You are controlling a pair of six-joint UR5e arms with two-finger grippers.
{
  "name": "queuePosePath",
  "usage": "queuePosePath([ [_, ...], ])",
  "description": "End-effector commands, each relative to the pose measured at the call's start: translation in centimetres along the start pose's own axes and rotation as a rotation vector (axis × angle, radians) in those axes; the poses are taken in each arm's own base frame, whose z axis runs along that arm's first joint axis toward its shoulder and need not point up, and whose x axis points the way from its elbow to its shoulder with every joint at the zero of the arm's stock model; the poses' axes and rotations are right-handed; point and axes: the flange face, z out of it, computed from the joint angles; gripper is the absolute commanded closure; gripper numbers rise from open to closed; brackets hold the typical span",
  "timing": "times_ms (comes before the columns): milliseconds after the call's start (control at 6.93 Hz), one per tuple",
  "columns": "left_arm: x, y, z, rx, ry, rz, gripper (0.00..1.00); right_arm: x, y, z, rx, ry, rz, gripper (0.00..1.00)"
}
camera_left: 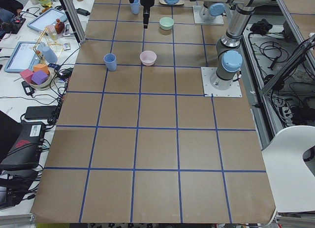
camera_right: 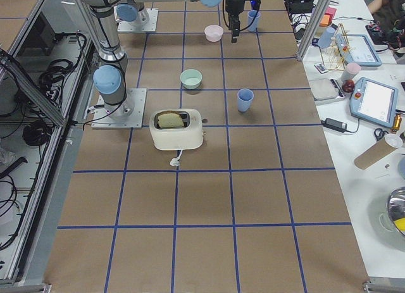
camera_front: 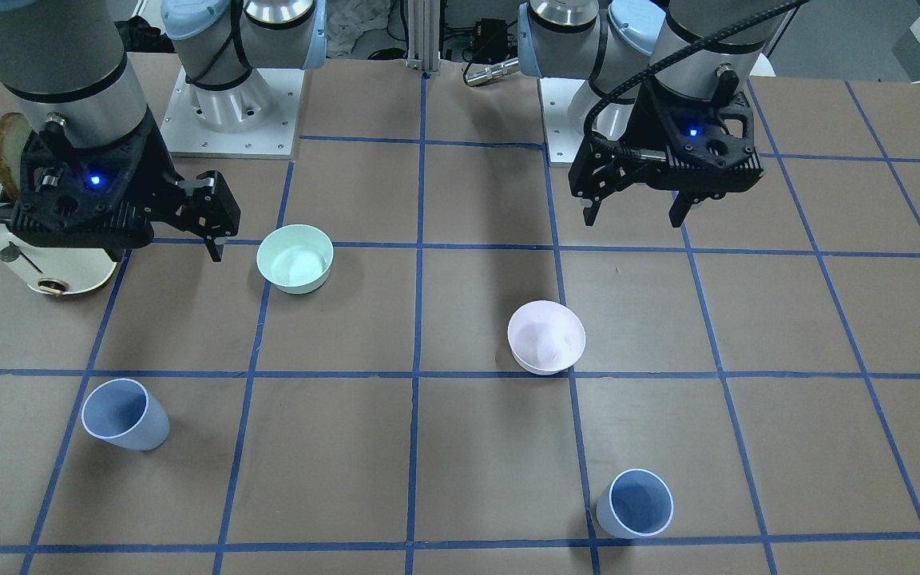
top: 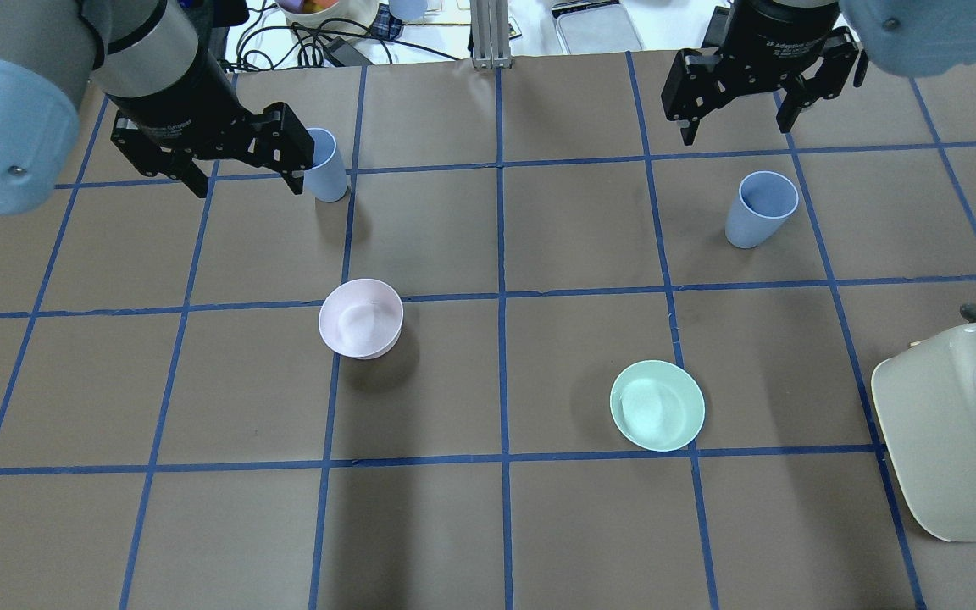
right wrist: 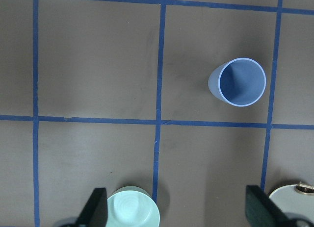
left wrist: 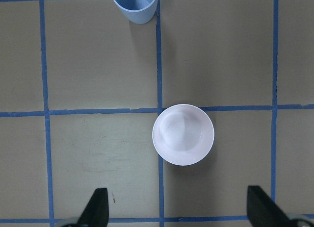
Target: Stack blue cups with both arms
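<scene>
Two light-blue cups stand upright and apart on the table. One cup (top: 324,165) (camera_front: 636,503) is on my left side, just right of my left gripper (top: 246,186) (camera_front: 636,217), which hangs open and empty above the table. The left wrist view shows this cup (left wrist: 135,4) at the top edge, far from the fingertips (left wrist: 98,207). The other cup (top: 759,207) (camera_front: 124,415) (right wrist: 239,82) stands on my right side. My right gripper (top: 737,130) (camera_front: 168,247) is open and empty, raised beyond it.
A pale pink bowl (top: 361,318) (left wrist: 183,135) sits left of centre. A mint-green bowl (top: 657,405) (right wrist: 130,210) sits right of centre. A cream toaster (top: 954,432) (camera_front: 45,255) holding a slice of toast stands at the right edge. The table (top: 496,525) has blue tape lines.
</scene>
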Motion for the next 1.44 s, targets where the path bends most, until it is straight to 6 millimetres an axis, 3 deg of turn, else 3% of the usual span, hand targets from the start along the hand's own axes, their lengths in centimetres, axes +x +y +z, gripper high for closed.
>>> queuePosePath([
  [0, 0.0, 0.0, -0.1, 0.001, 0.000, -0.005, 0.00, 0.0, 0.0, 0.0, 0.000, 0.000, 0.000, 0.00],
  [289, 0.0, 0.0, 0.1, -0.022, 0.004, -0.007, 0.00, 0.0, 0.0, 0.0, 0.001, 0.000, 0.001, 0.00],
  [433, 0.0, -2.2, 1.1, -0.034, 0.009, -0.010, 0.00, 0.0, 0.0, 0.0, 0.000, 0.000, 0.000, 0.00],
  [577, 0.1, -6.8, 2.9, -0.030, 0.014, -0.007, 0.00, 0.0, 0.0, 0.0, 0.000, 0.000, 0.000, 0.00],
  [722, 0.4, -12.8, 5.3, -0.009, 0.016, -0.007, 0.00, 0.0, 0.0, 0.0, 0.001, 0.000, 0.001, 0.00],
  [866, 0.5, -17.7, 8.7, -0.017, 0.013, 0.005, 0.00, 0.0, 0.0, 0.0, 0.001, -0.001, -0.001, 0.00],
  [1010, 0.6, -21.2, 12.6, -0.030, 0.007, 0.009, 0.00, 0.0, 0.0, 0.0, 0.000, -0.001, 0.000, 0.00],
  [1155, 0.5, -24.1, 17.7, 0.018, 0.005, 0.048, 0.00, 0.0, 0.0, 0.0, 0.000, -0.001, -0.001, 0.00],
  [1299, 0.6, -25.7, 22.6, 0.048, 0.002, 0.055, 0.00, 0.0, 0.0, 0.0, 0.000, -0.001, -0.001, 0.00],
])
